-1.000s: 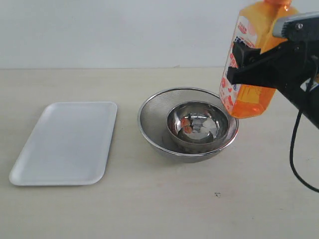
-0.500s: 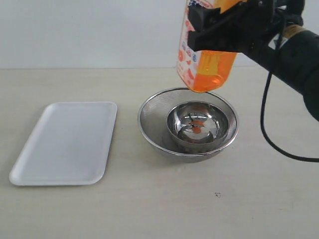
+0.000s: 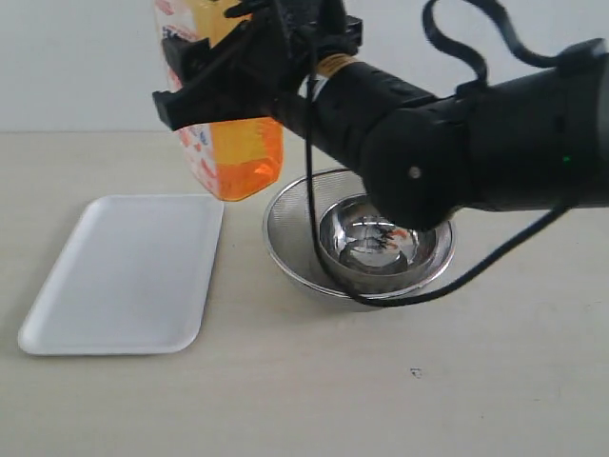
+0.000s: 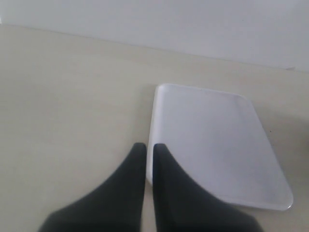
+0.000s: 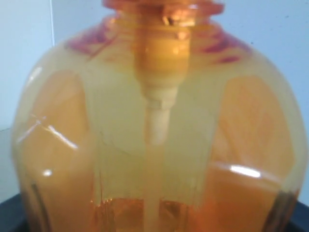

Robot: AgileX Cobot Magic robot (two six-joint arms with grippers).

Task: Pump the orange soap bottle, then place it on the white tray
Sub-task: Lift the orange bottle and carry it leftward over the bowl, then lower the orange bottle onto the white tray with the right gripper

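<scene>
Over the bench [image 3: 400,400], the right arm [image 3: 476,143] is carrying the orange soap bottle [image 3: 238,157] left. A moment ago it was above the strainer [image 3: 285,228]. Now it is hanging high by the white tray's [image 3: 114,276] right edge, so putting it down is coming soon, I think. The right jaws are squeezing the bottle. The left jaws are pressed together, empty. There is one tray, one strainer, one bowl [image 3: 381,252], one bottle.

1. Exterior cam: off the table [image 3: 457,400] edge, angled down, mid range, sees whole setup.
2. L wrist cam: low, angled down; shares tray [image 4: 212,145] [image 3: 119,276] w/ exterior.
3. R wrist cam: v. close on bottle [image 5: 154,145] [image 3: 243,162], fills frame; shared w/ exterior.
</scene>
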